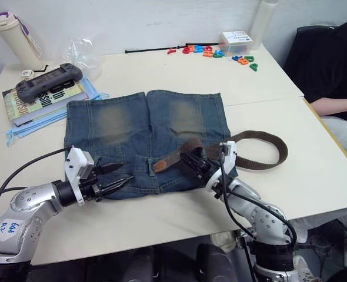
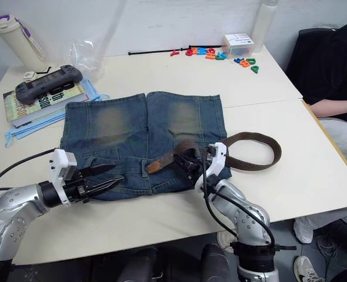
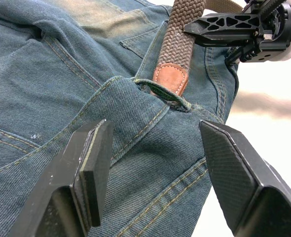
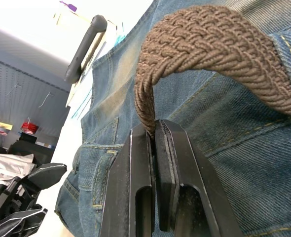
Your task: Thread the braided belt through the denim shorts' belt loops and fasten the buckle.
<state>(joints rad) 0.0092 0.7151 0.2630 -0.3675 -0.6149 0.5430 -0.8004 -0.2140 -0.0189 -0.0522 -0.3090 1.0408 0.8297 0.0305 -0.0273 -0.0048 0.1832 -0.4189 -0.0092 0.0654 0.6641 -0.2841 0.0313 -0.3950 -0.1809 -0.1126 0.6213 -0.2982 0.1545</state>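
Left wrist view showed the tan leather tip (image 3: 170, 79) of the dark-brown braided belt (image 1: 262, 157) poking into a blue denim belt loop (image 3: 161, 90) at the waistband's middle. Right gripper (image 1: 192, 166) jaws squeezed the belt; left gripper (image 1: 117, 176), at the shorts' 8 o'clock, gaped. Pushing the floppy belt could bend it and pop the tip out of the faded blue denim shorts (image 1: 126, 126).

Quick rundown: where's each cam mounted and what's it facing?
Eye views: head, looking down over table, denim shorts; both arms show.
Left wrist: along open left gripper at belt loop, tan belt tip; right gripper too.
Right wrist: right gripper pinching braided belt.
Shared: belt, shorts.
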